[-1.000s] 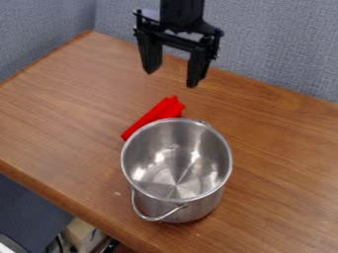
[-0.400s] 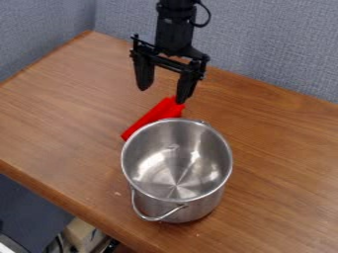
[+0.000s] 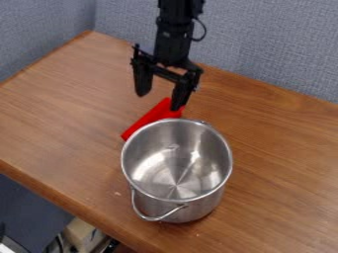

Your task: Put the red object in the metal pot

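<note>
The red object [image 3: 142, 121] is a flat red block lying on the wooden table just behind the metal pot's left rim, partly hidden by the pot and by my fingers. The metal pot [image 3: 177, 168] is a shiny steel round pot standing upright and empty, its wire handle hanging at the front. My black gripper [image 3: 160, 87] points nearly straight down over the block's far end, open, one finger on each side of that end. Nothing is held between the fingers.
The wooden table [image 3: 59, 104] slopes toward its front edge at the lower left, and its back edge runs along a blue-grey wall [image 3: 278, 40].
The gripper has come down and toward the left, from well above the table to just over the red block's far end. It has stayed open. Pot and block have not moved.
</note>
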